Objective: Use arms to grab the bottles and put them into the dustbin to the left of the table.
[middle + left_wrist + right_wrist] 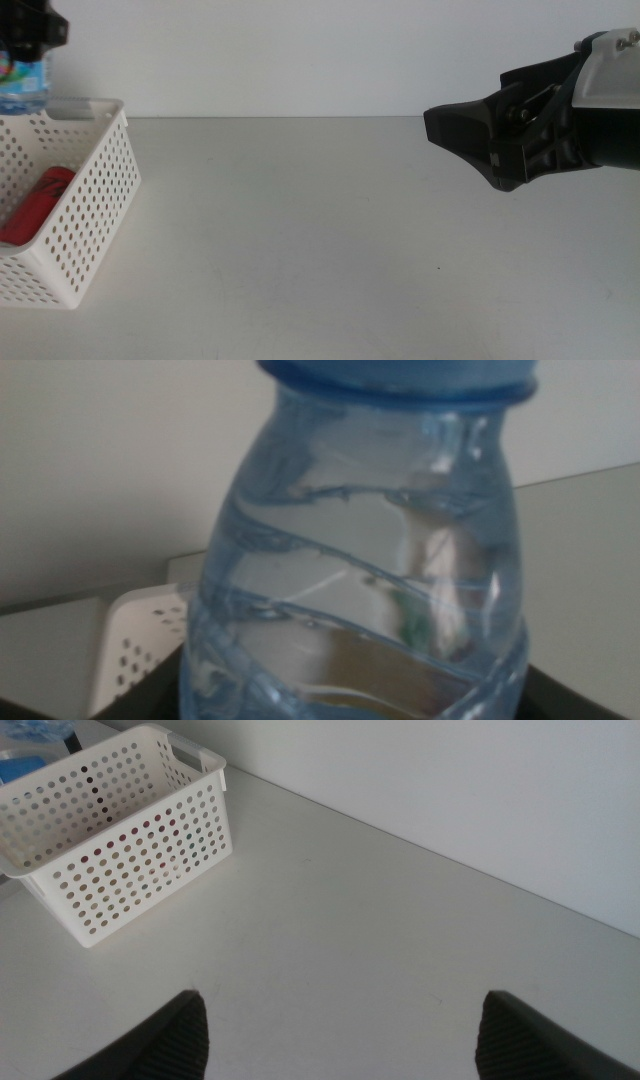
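My left gripper (28,28) hangs at the far left, shut on a clear blue water bottle (22,85) held upright above the back of the dustbin (95,190). In the left wrist view the bottle (360,560) fills the picture, its blue cap at the top and a corner of the dustbin (135,645) behind it. A red soda can (38,205) lies inside the dustbin. My right gripper (470,135) hovers above the table (300,230) at the right, open and holding nothing (340,1030). From the right wrist the dustbin (130,830) shows far off, the bottle (30,740) above it.
The white perforated dustbin stands on the table's left side, its near corner close to the front. A plain pale wall runs along the table's back edge.
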Robot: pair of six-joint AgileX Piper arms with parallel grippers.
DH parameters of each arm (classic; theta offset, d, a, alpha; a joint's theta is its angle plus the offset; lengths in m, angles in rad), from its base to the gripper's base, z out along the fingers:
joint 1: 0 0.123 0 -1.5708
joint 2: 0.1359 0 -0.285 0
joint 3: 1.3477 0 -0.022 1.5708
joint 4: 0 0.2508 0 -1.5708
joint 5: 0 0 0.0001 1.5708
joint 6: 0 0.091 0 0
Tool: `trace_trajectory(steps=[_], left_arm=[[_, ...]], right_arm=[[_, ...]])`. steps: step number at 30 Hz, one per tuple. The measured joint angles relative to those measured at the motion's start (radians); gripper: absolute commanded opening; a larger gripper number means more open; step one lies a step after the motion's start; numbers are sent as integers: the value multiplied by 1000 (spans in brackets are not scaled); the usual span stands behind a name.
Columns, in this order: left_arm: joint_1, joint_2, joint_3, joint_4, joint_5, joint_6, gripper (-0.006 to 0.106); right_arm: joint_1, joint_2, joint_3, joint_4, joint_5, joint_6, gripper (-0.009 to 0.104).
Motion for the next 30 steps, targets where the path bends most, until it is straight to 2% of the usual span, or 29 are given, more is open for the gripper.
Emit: trace_trajectory(steps=[3,7,12,25,30], left_arm=[[114,40,-90,-106,133,163,-1],[214,132,-184,-148,284,237,-1],[265,269,-230,-147,365,251,-1],[266,538,-232,-132,457,254,-1],[266,560,-232,-95,455,253,7]], right_arm=[[0,0,0,0,0,0,73],[0,0,0,0,0,0,73],[0,0,0,0,0,0,73],[0,0,0,0,0,0,73],[0,0,0,0,0,0,73]])
